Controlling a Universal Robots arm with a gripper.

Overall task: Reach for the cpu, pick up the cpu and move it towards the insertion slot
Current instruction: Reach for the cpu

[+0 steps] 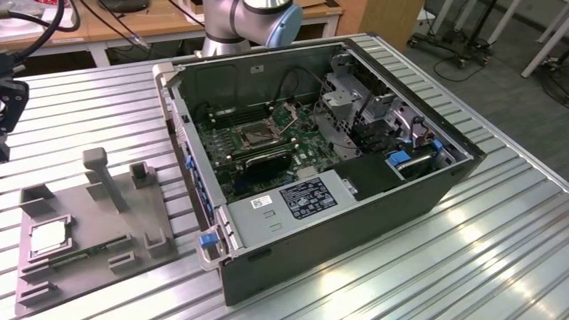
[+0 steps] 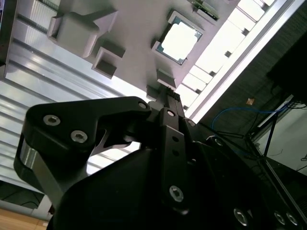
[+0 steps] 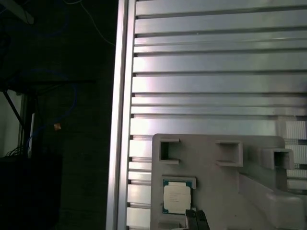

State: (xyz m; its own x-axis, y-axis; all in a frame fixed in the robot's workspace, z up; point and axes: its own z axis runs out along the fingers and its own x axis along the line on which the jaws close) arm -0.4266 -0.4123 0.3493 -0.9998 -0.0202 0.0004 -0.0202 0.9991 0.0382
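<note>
1. I am in the reaching step. My hand (image 2: 166,97) hangs above the grey holder tray (image 1: 106,220), apart from it and carrying nothing. It is closed.
2. The cpu (image 2: 181,39), a small square chip with a pale metal top and a darker rim, lies flat in a square recess of that tray. It has not been lifted. In both wrist views it sits just ahead of the tip of my hand, with nothing covering it.
3. In the exterior view, the tray rests on the slatted metal surface (image 1: 89,113) at the exterior view's left. A narrow green circuit strip (image 1: 82,255) lies just beside the chip.
4. The open computer case (image 1: 356,220) lies near the tray, towards the exterior view's right. The insertion slot (image 1: 255,137), a square metal-framed socket, sits on the green board inside it, well apart from the chip.
5. My judgement: the pick calls for lining up squarely over the chip and coming straight down. The recess walls leave little room around its edges. A tilted approach could catch the tray's raised blocks.
</note>
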